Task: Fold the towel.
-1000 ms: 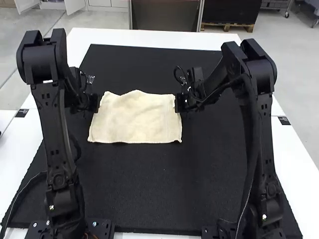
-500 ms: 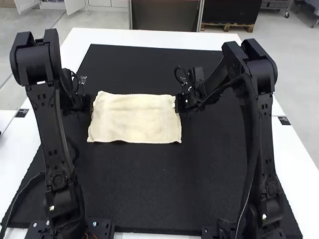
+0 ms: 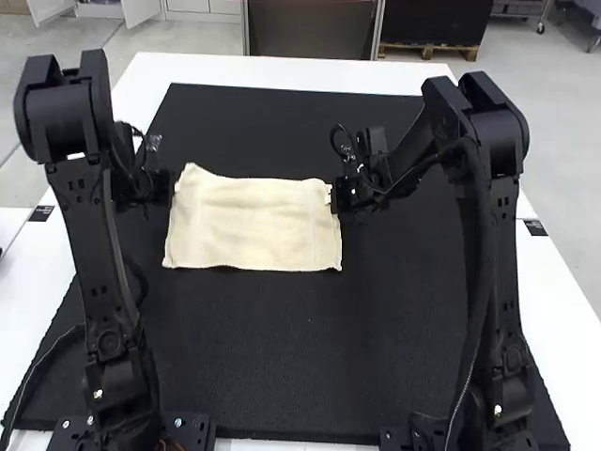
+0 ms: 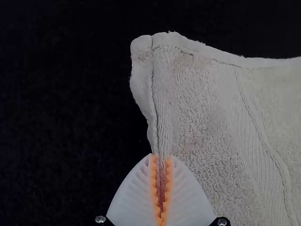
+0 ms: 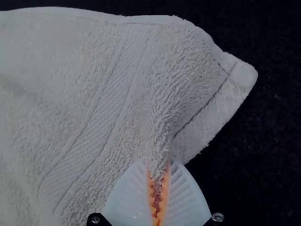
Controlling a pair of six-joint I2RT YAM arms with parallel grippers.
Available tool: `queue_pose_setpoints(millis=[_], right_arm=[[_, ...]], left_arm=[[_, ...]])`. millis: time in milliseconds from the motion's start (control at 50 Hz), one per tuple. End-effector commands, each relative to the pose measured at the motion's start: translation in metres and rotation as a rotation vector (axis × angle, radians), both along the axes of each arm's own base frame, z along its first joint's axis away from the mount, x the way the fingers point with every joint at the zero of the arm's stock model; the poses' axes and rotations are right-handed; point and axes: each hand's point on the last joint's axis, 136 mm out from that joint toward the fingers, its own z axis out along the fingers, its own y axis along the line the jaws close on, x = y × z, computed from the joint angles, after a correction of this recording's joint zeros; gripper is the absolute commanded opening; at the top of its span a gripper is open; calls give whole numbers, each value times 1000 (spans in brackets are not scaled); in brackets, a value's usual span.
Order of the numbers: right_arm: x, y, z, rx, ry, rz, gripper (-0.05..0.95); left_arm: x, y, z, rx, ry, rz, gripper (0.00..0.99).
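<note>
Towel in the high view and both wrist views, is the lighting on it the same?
No: high view, towel brightly lit against the black mat; left wrist view, towel dimmer, mat nearly black; right wrist view, similarly dim, soft shading along the towel's creases.

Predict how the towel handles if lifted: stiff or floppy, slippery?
Likely floppy: the towel creases into a narrow ridge where the right gripper pinches it, so its middle would probably sag. Probably not slippery: the surface is mostly looped pile, which should give the left gripper friction at the pinched side.
</note>
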Motion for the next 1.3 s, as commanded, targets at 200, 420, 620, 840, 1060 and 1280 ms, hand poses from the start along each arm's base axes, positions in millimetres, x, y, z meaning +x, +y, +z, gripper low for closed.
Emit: queue_pose_setpoints(millis=[200, 420, 620, 840, 1060, 1280], right_arm=[[17, -13, 67, 72, -109, -35, -16], [3, -12, 72, 98, -78, -11, -15], [-12, -14, 70, 103, -50, -3, -16], [-24, -14, 77, 116, -39, 12, -15], [-40, -16, 74, 109, 4, 34, -15], [-57, -19, 73, 108, 27, 38, -15]], left_arm=[[6, -10, 50, -37, -78, -15, 26], [-9, -15, 45, -44, -22, -44, 26], [-25, -10, 45, -36, -5, -37, 26], [-42, -11, 45, -47, 15, -42, 26], [-57, -19, 45, -54, 32, -45, 26], [-72, -25, 44, -62, 56, -46, 28]])
